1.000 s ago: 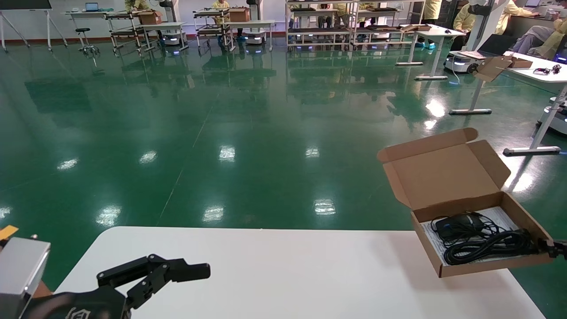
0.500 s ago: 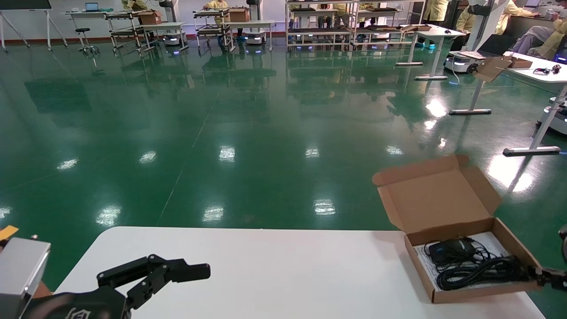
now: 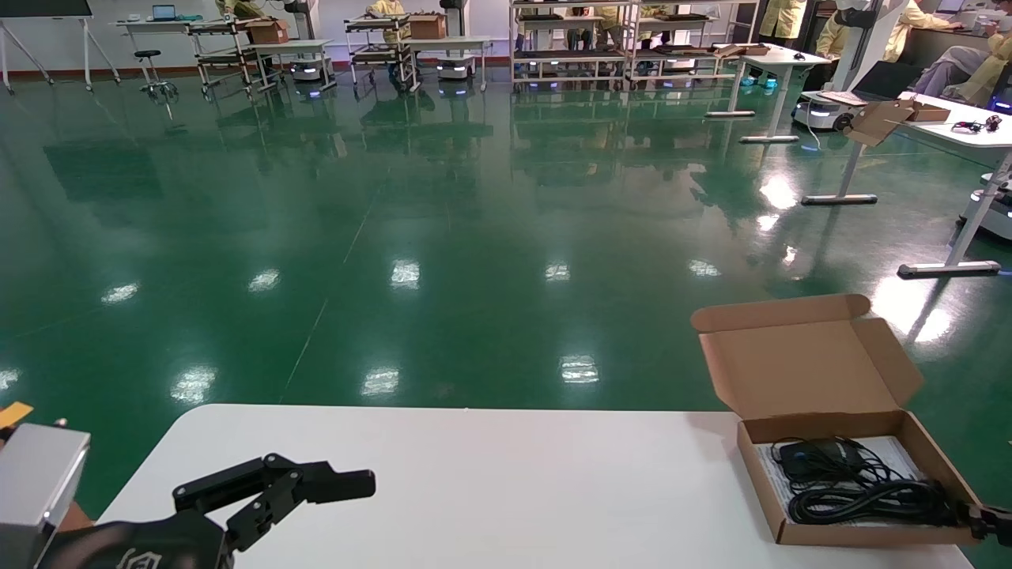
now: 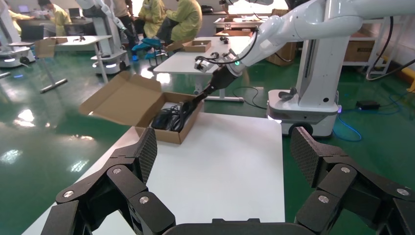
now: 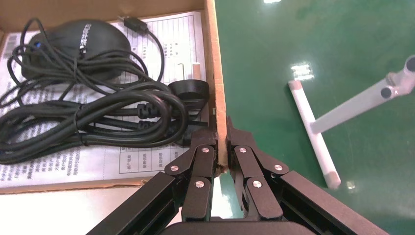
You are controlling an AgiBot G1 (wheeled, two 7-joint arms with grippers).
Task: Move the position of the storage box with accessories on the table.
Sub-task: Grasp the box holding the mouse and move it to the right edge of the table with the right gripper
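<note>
The brown cardboard storage box [image 3: 862, 535] is at the right end of the white table [image 3: 506, 490], low over it, lid flap [image 3: 806, 367] standing open. I cannot tell if it rests on the table. Inside lie a black mouse [image 3: 818, 456] and a coiled black cable [image 3: 870, 499] on a white printed sheet [image 3: 901, 458]. My right gripper [image 5: 221, 132] is shut on the box's right side wall [image 5: 213, 58], one finger inside and one outside. It shows at the head view's right edge [image 3: 984, 521]. My left gripper [image 4: 225, 147] is open and empty over the table's near left corner.
The box's gripped wall hangs past the table's right edge over the green floor [image 5: 303, 39]. Other white desks [image 3: 964, 126], carts and people stand far off across the floor. My right arm [image 4: 274, 29] reaches over the table's far end in the left wrist view.
My right gripper has brought the box down from a raised, tilted pose to low and level at the table's right end. The left arm has not moved.
</note>
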